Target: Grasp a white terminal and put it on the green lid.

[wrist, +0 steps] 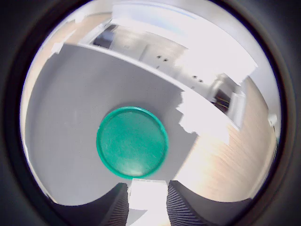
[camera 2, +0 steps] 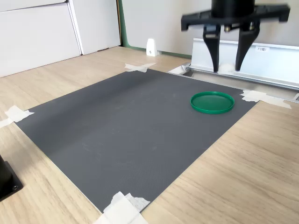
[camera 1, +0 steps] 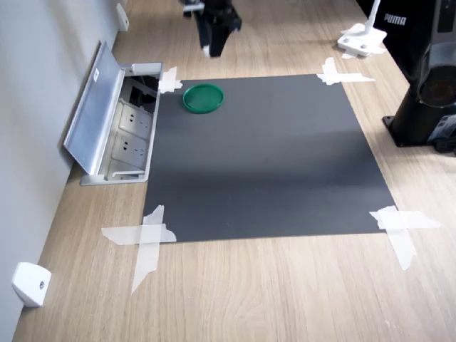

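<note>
Gripper [camera 2: 227, 68] hangs above the far right corner of the dark mat [camera 2: 131, 135] in the second exterior view, its 2 fingers [camera 2: 212, 49] narrowly spread and pinching the white terminal [camera 2: 227, 68] between the tips. Green lid [camera 2: 212, 101] lies flat on the mat, nearer the camera than the gripper and below it, apart. In the wrist view the white terminal [wrist: 146, 192] sits between the finger pads, beside the green lid's [wrist: 132, 141] rim.

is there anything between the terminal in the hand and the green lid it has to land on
Nothing visible. The hand hangs above the mat, gripping the white terminal between its fingers. The green lid lies bare and empty below, with only clear air between them.
</note>
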You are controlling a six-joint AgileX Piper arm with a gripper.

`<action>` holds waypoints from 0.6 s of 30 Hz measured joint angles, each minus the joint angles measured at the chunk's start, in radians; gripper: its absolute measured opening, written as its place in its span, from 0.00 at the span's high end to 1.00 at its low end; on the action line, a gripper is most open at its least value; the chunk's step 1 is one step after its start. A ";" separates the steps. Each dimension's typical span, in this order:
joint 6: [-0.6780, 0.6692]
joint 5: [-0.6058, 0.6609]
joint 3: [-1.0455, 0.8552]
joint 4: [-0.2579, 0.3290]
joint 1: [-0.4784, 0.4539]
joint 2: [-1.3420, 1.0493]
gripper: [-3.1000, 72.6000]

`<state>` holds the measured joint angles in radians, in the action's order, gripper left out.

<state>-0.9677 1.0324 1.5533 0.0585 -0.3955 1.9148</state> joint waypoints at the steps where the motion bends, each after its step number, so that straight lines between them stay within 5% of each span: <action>1: 0.002 -0.006 0.001 -0.006 0.018 0.013 0.55; 18: 0.015 -0.076 -0.007 -0.073 0.087 0.098 0.55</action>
<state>-0.9528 0.9562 1.5461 -0.0142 -0.3082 2.0128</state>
